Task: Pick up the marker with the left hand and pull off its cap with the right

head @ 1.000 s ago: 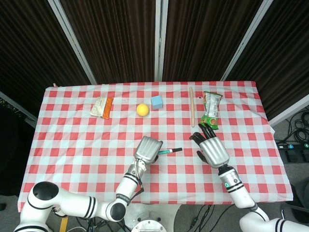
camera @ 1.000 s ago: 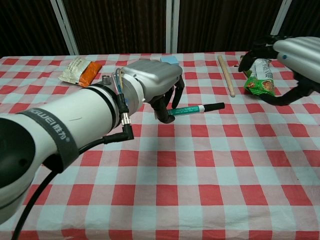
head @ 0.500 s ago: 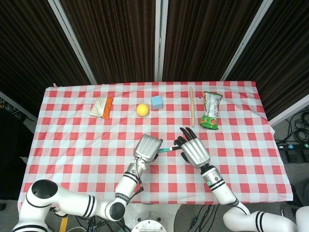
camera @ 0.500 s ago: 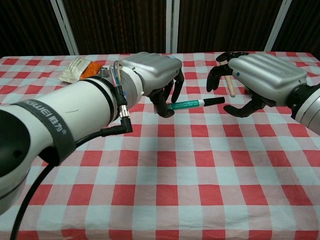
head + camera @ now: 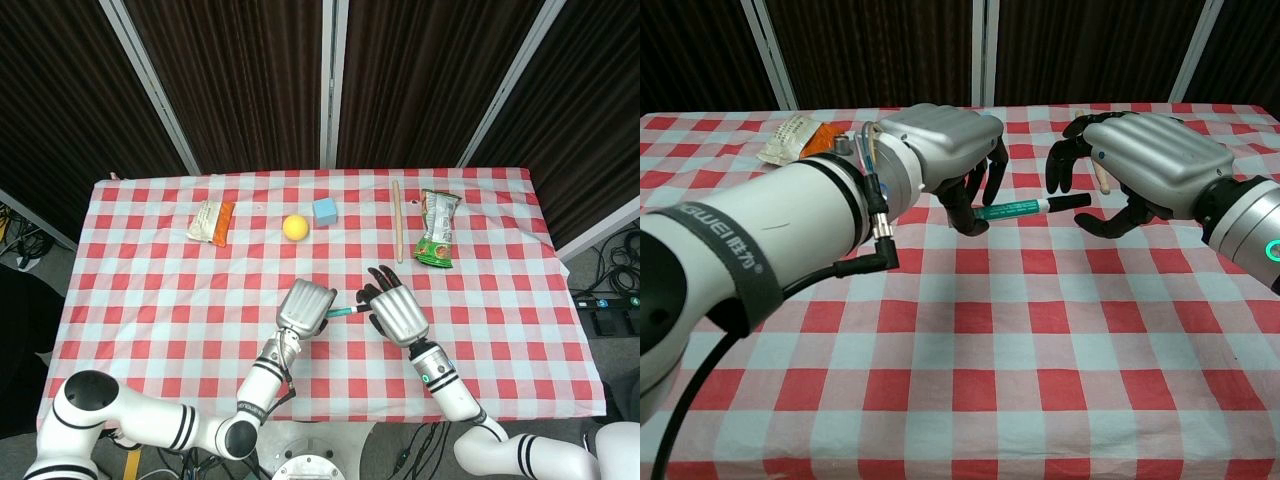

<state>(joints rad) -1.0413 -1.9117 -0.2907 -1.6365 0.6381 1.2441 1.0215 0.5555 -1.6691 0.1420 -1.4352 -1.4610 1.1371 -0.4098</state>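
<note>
My left hand (image 5: 307, 306) (image 5: 940, 150) grips a marker by its teal barrel (image 5: 1012, 210) (image 5: 346, 311) and holds it level above the checked tablecloth. The black cap (image 5: 1068, 203) points to the right. My right hand (image 5: 398, 315) (image 5: 1145, 160) is right at the cap end. Its fingers (image 5: 1061, 166) curl over the cap from above and the thumb sits below the tip, still spread apart. No firm grip on the cap shows. In the head view the right hand hides the cap.
Along the far half of the table (image 5: 150, 300) lie an orange-and-white packet (image 5: 211, 221), a yellow ball (image 5: 294, 227), a blue cube (image 5: 324, 211), a wooden stick (image 5: 397, 220) and a green snack bag (image 5: 437, 228).
My right hand has moved left from the table's right side until its fingers arch around the marker's cap. The left hand has kept hold of the marker, raising it slightly.
</note>
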